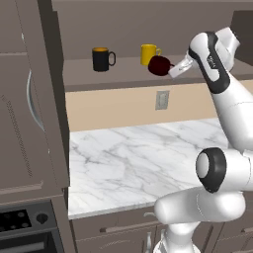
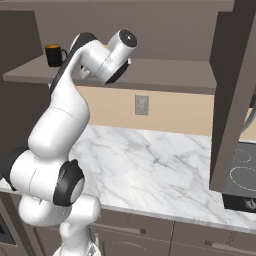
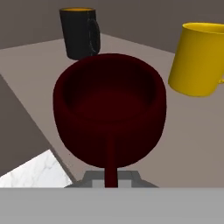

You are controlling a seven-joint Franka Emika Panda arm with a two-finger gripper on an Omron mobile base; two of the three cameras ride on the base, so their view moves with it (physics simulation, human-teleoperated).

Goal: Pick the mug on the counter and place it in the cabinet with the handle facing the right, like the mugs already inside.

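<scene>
Hiding gripper (image 1: 173, 70) fingertips: maroon mug (image 3: 109, 111).

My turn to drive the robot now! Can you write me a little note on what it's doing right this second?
Gripper: shut on the maroon mug, held tilted above the cabinet shelf, just in front of the yellow mug.
Black mug stands farther left on the shelf.
Counter: the mug is off it.
Done: pick and lift to the shelf.
Left: set it upright on the shelf with its handle facing right, then let go.
</scene>
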